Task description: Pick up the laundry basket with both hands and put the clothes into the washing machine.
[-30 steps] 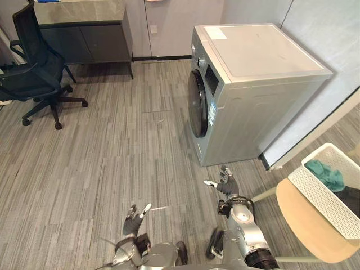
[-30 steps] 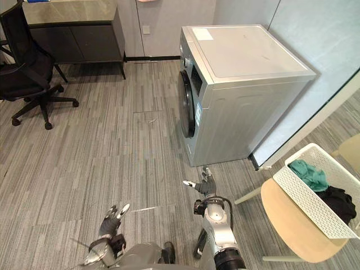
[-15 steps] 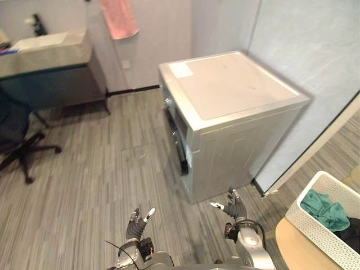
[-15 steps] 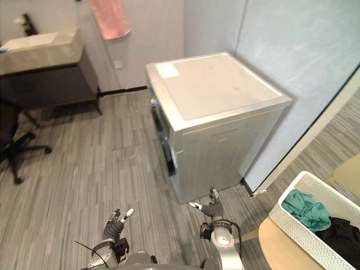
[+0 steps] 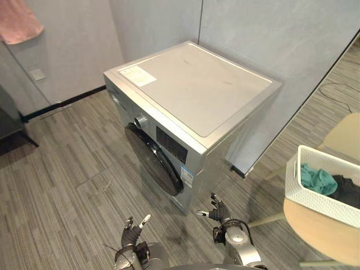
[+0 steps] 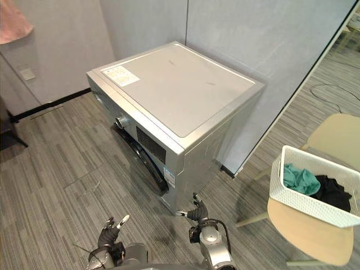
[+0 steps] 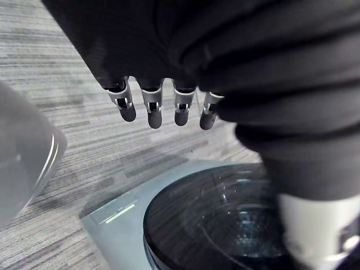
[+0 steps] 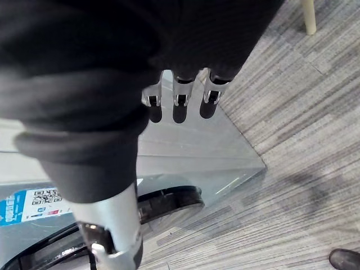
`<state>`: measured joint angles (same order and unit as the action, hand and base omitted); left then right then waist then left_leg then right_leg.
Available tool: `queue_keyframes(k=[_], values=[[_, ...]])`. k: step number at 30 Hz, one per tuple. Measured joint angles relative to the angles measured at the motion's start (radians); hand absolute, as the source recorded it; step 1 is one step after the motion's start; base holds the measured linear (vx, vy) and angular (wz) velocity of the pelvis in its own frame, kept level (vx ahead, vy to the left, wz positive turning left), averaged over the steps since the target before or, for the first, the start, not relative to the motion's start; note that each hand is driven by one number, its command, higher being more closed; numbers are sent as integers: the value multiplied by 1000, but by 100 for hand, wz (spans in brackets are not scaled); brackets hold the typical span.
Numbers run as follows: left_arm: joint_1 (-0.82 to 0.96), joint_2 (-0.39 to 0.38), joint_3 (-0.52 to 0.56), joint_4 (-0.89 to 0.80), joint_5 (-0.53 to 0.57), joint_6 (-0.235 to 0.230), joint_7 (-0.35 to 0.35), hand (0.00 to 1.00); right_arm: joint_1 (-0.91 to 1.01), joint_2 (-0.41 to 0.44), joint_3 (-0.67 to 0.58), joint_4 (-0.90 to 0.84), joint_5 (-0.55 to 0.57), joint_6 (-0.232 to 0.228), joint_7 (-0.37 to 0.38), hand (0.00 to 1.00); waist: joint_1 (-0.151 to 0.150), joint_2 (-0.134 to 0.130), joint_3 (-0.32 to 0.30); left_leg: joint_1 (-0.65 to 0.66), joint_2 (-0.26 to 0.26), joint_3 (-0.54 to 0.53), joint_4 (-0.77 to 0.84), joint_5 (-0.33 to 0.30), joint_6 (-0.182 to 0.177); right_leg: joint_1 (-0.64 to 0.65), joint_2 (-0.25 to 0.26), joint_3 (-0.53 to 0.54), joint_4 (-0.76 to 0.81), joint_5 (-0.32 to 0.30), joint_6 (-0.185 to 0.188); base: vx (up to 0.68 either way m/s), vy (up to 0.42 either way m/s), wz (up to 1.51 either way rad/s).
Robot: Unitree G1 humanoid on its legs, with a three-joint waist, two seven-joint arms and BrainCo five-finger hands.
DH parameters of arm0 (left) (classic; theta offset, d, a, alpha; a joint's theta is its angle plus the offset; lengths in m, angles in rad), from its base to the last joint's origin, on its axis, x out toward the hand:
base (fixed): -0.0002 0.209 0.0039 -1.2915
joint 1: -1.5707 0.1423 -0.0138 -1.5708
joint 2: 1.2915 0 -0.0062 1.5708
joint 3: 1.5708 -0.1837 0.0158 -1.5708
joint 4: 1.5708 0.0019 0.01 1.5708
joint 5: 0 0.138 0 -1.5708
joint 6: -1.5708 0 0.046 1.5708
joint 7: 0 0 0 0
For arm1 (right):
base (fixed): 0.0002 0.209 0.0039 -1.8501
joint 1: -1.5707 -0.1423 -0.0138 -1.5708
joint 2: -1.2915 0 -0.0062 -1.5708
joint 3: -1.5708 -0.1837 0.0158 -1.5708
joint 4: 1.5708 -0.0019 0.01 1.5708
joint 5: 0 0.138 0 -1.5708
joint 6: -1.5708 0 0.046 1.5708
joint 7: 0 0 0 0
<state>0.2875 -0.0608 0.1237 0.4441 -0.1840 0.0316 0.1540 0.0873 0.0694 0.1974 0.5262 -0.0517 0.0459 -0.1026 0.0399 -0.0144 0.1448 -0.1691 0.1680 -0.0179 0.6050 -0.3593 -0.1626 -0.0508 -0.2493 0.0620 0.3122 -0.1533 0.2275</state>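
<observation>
The laundry basket [image 5: 315,194], with soft clothes [image 5: 315,179], is set on a chair [image 5: 323,233]. It is judged light but rigid, best taken by opposite rims. Left robot hand [image 5: 131,232] and right robot hand [image 5: 218,212] are held open, empty.

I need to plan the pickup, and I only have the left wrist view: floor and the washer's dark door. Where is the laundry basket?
Observer: The white laundry basket sits on a beige seat on the robot's right, to the right of the washing machine.
Operator: Anything in it?
Observer: A teal garment and a black garment lie inside.
Operator: Is the right hand free?
Observer: Yes. The right hand is low over the floor with its fingers straight, holding nothing, well short of the basket.
</observation>
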Motion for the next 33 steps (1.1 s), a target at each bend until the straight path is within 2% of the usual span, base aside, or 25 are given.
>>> queue_keyframes(k=[1,2,3,4,5,6,7,8,9,10,11,13,15,16,17,19,21,23,24,25,27,29,31,32,33], values=[[-2,1,-6,3,1,0,0,0,6,0,0,0,-4,0,0,0,-1,-2,-1,6,-13,13,4,-7,12,-3,-16,7,5,4,-1,-6,258,-51],[-16,6,-22,28,5,-1,-2,0,27,-1,-2,0,-29,0,-2,0,-4,-1,1,17,-37,41,1,-19,33,-21,-40,24,44,20,-23,-39,315,-40],[-28,12,-43,59,26,-1,-1,0,44,-2,5,1,-42,0,-1,0,-7,6,6,46,-56,65,-16,-25,46,-57,-58,23,114,48,-77,-47,380,-42],[-32,15,-44,70,39,-1,-1,0,52,-2,13,2,-44,0,0,0,-9,7,7,61,-66,84,-30,-22,56,-77,-67,15,145,65,-104,-35,333,-55],[-31,14,-45,75,50,-1,-1,0,57,-5,45,8,-62,0,-1,0,-15,8,7,91,-77,122,-57,-9,82,-117,-87,-19,212,87,-148,0,211,-65],[-25,24,-39,76,53,-1,0,0,56,-13,100,9,-76,-1,1,0,-22,0,14,120,-78,165,-77,-6,100,-173,-97,-71,372,50,-153,17,141,-64],[-24,34,-36,76,59,0,1,0,55,-16,129,9,-78,-2,5,0,-23,-14,16,134,-87,178,-83,-6,102,-188,-99,-115,443,22,-158,31,79,-62],[-24,43,-33,76,61,1,2,0,50,-23,168,11,-80,-5,16,0,-19,-30,13,149,-102,194,-82,-13,108,-195,-135,-215,464,23,-191,31,64,-63],[-23,47,-33,76,61,1,2,0,44,-22,182,17,-89,-7,19,0,-15,-28,10,153,-96,216,-94,-11,112,-195,-145,-275,432,42,-184,36,106,-79],[-21,43,-33,76,61,0,2,0,32,-26,203,23,-101,-10,21,0,-11,-2,8,155,-92,243,-127,8,123,-190,-144,-314,398,35,-183,20,52,-74],[-22,45,-29,74,60,-1,2,0,12,-37,239,27,-110,-20,25,0,-17,-25,17,165,-95,270,-158,26,130,-196,-142,-341,466,-17,-143,13,-13,-54],[-28,45,-28,74,59,0,2,0,-17,-42,283,47,-120,-34,44,0,-19,-45,18,169,-107,287,-146,27,132,-164,-122,-367,413,-74,-156,14,-60,-51],[-25,22,-20,74,49,0,0,0,-47,-55,304,69,-126,-38,48,0,-16,-13,26,169,-86,305,-163,29,136,-130,-82,-362,323,-88,-143,-61,-2,-48],[-23,10,-11,67,38,-1,1,0,-66,-63,338,77,-139,-39,53,0,-13,-26,21,176,-82,326,-171,31,135,-118,-61,-341,327,-124,-126,-43,-73,-30],[-23,5,-2,65,38,-1,1,0,-87,-79,368,80,-147,-41,63,0,3,-10,23,180,-74,324,-156,33,132,-107,-29,-330,280,-121,-131,-1,-66,-28],[-13,4,4,57,37,-8,2,0,-114,-89,402,79,-146,-47,66,0,9,20,23,152,-43,319,-145,43,135,-97,11,-331,231,-91,-143,-76,-50,-19],[-14,7,17,54,37,-19,3,0,-132,-90,413,78,-142,-65,67,0,4,26,24,120,-49,287,-150,85,140,-109,12,-346,199,-64,-152,-88,-67,18],[-34,5,16,54,38,-20,6,0,-141,-102,411,77,-141,-79,67,0,1,42,34,80,-44,265,-155,117,129,-112,17,-385,164,-39,-162,-82,-75,49],[-51,3,13,54,39,-20,7,0,-141,-113,406,77,-139,-79,67,0,0,50,38,55,-29,280,-165,140,117,-109,6,-421,148,-27,-171,-90,-44,66],[-59,4,12,54,39,-20,8,0,-140,-118,406,77,-137,-79,67,0,-1,48,40,40,-26,300,-171,152,120,-108,-3,-438,138,-25,-174,-121,-5,83],[-72,3,-16,56,40,-20,22,0,-137,-125,392,64,-136,-74,64,0,-6,55,47,46,48,448,-167,146,145,-76,-16,-513,113,-13,-196,-120,6,79],[-69,4,-30,57,41,-19,22,0,-138,-124,393,35,-134,-74,66,0,-1,47,52,42,90,426,-108,145,146,-74,-23,-514,114,-14,-196,-72,13,23],[-41,2,-53,72,41,-19,21,0,-134,-119,394,13,-119,-75,72,0,-4,44,54,52,112,311,-53,162,129,-69,-49,-502,115,-1,-174,-88,143,-2],[-29,3,-65,79,42,-20,21,0,-133,-119,394,4,-105,-75,84,0,-5,61,50,71,90,232,-85,173,62,-69,-58,-493,114,6,-150,-82,238,11],[-32,5,-79,82,42,-20,22,0,-132,-113,402,1,-92,-75,91,0,-7,65,50,83,53,209,-151,162,36,-66,-67,-487,100,25,-120,-82,266,41]])
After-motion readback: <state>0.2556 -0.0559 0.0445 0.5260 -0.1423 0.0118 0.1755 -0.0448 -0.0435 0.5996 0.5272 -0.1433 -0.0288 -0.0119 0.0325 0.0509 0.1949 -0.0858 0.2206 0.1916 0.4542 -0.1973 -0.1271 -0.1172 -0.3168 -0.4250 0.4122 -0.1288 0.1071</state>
